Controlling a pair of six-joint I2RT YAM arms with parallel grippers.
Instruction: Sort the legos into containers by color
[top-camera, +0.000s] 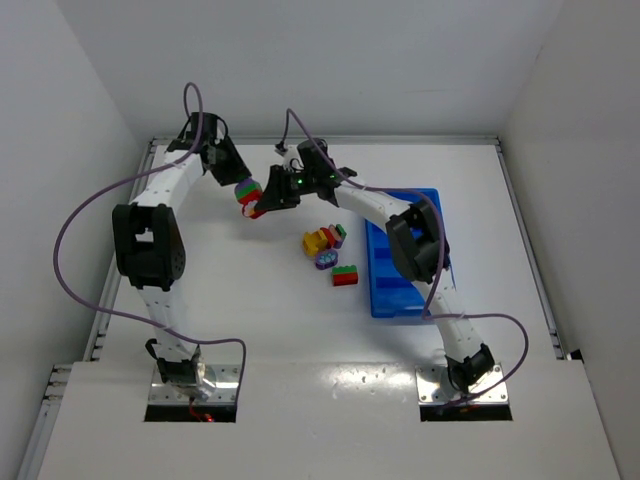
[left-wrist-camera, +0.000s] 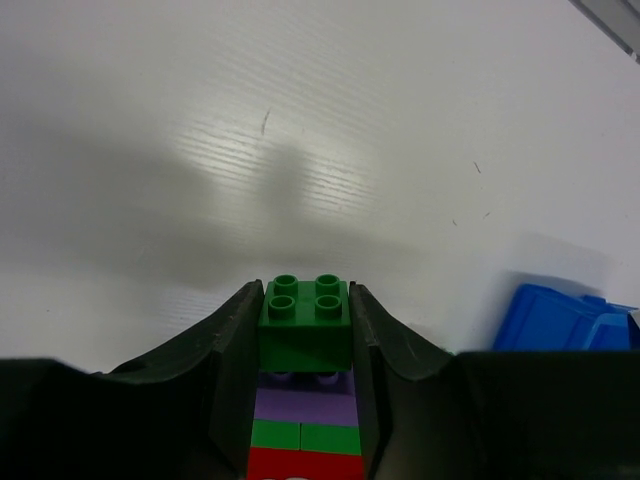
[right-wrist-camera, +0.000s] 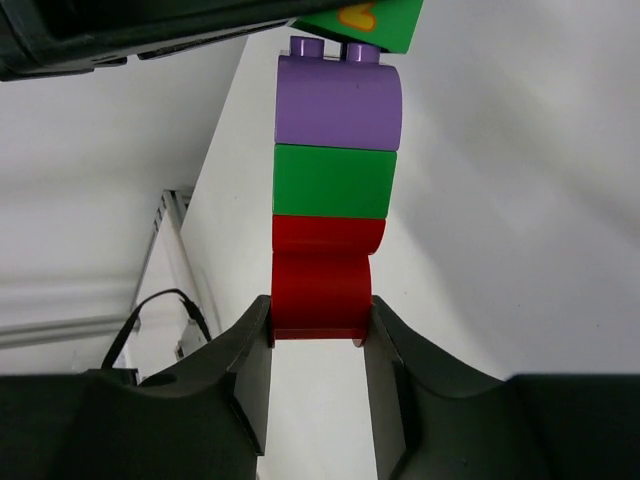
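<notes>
Left gripper (left-wrist-camera: 305, 296) is closed tight on the green top brick of a lego stack (top-camera: 249, 197), fingers (left-wrist-camera: 240, 340) pressed on both sides. Right gripper (right-wrist-camera: 320, 312) is closed too, pinching the red brick at the stack's other end. Stack order is green, purple, green, red. It is held between the two grippers, up off the table (top-camera: 250, 300), at the far left-centre. Loose legos (top-camera: 320, 241) lie mid-table: a yellow/red clump, a purple one and a red-green brick (top-camera: 344, 276), just left of the blue tray (top-camera: 400, 292). I can see into some of the tray's compartments.
</notes>
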